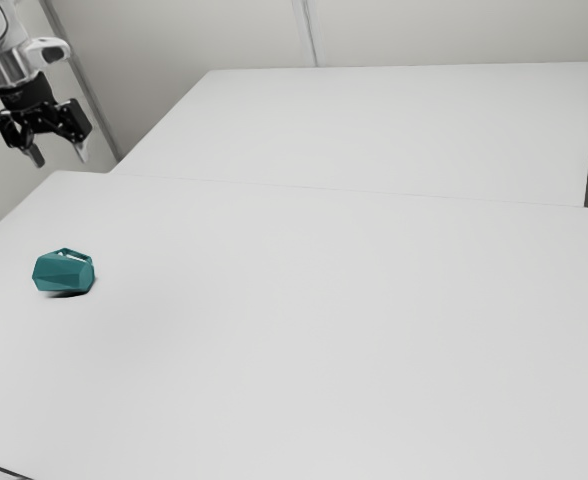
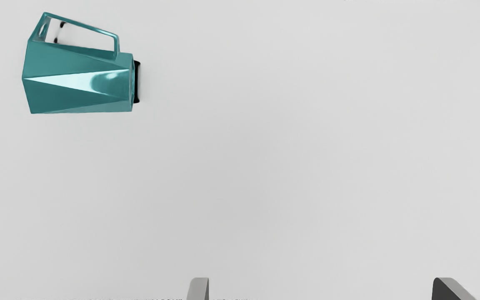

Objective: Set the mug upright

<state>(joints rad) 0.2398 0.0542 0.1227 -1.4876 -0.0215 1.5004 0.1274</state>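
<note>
Sideways mug (image 2: 77,87) on white table (image 1: 304,330)

On the flat white tabletop (image 1: 324,330), near the exterior view's left, a teal faceted mug (image 1: 62,274) lies on its side, its handle facing away from that camera. Behind the tabletop is another flat white surface (image 1: 394,125).

Open table (image 1: 334,340) stretches to the exterior view's right of a teal mug (image 1: 62,275) lying on its side, the obstacle at surface level. Its looped handle (image 2: 116,45) juts from one flank, narrowing passage there, as free air separates the mug from the raised tool (image 1: 59,155), fingers parted.
</note>
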